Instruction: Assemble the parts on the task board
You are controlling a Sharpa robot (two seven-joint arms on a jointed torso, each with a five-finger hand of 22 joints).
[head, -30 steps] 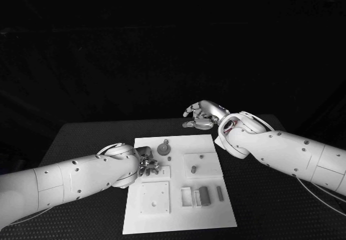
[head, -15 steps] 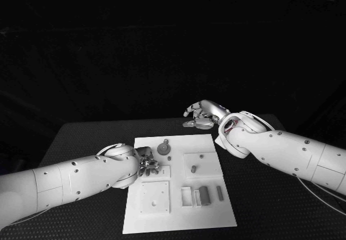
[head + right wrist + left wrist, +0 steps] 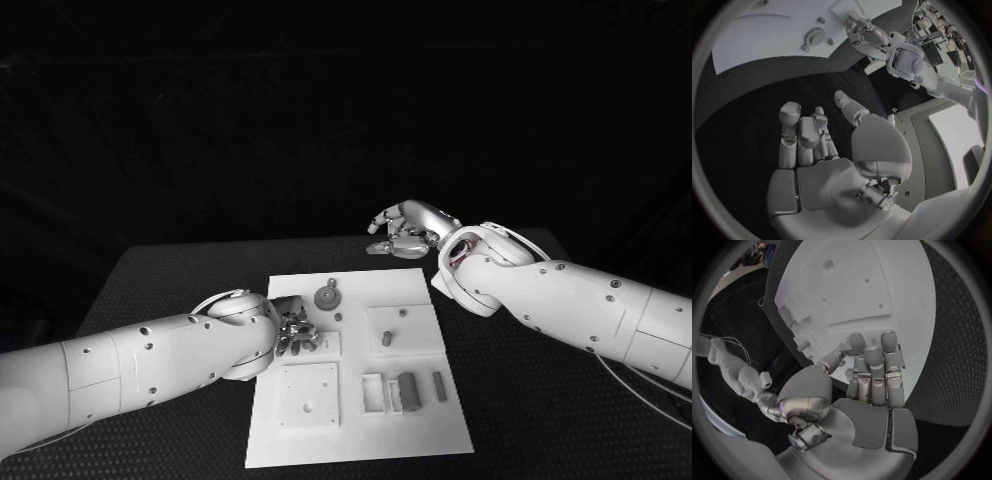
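Robotics lab, black table (image 3: 173,270) under dark backdrop, white task board (image 3: 353,440), equipment racks at the room's edge

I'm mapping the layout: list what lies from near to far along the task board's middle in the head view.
Square plate → left hand → round grey part → board's far edge → right hand, off the board.

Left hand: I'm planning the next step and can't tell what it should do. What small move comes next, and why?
Probably keep the left hand at the small slotted plate on the task board. The hand holds nothing, fingers loosely curled over the board's left edge, and the right hand hangs beyond the board's far edge, also holding nothing.
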